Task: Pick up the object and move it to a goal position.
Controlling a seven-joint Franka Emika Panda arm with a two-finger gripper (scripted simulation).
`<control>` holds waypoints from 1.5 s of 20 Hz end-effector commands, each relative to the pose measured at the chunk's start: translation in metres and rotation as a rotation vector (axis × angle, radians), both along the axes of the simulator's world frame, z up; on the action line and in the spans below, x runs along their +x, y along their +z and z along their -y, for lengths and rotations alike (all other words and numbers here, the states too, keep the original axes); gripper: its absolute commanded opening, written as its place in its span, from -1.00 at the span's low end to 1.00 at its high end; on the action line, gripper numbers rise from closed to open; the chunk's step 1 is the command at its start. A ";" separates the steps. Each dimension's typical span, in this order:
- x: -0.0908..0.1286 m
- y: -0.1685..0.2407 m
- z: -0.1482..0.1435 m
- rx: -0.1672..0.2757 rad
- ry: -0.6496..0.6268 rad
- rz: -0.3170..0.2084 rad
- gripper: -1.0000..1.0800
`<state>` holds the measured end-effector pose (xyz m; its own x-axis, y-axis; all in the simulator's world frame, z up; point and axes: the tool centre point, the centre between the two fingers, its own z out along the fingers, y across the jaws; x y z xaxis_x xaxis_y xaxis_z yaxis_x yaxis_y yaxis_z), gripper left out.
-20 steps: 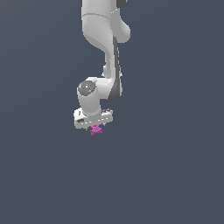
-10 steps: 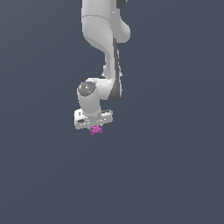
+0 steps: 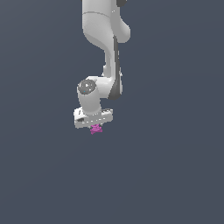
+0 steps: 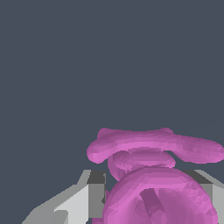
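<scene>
The object is a tiny magenta-pink lumpy figurine (image 3: pixel 96 128). It sits directly under the white hand of my arm in the exterior view, much narrower than the hand. My gripper (image 3: pixel 96 127) is shut on it. In the wrist view the figurine (image 4: pixel 153 175) fills the lower part of the picture, pressed between the two grey fingers (image 4: pixel 95 192). The fingertips are hidden in the exterior view. No goal marker shows in either view.
A plain dark grey-blue surface (image 3: pixel 175 175) fills both views. The white arm (image 3: pixel 105 52) comes down from the top of the exterior view. No other objects or edges show.
The arm with the figurine has shifted very slightly; the hold on the figurine is unchanged.
</scene>
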<state>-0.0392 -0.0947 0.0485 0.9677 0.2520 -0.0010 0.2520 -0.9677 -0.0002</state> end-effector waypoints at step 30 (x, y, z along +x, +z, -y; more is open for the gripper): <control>-0.035 0.279 -0.055 -0.001 0.001 0.001 -1.00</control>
<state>-0.0726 -0.0420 0.3137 0.9675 0.2527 0.0011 0.2527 -0.9675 0.0012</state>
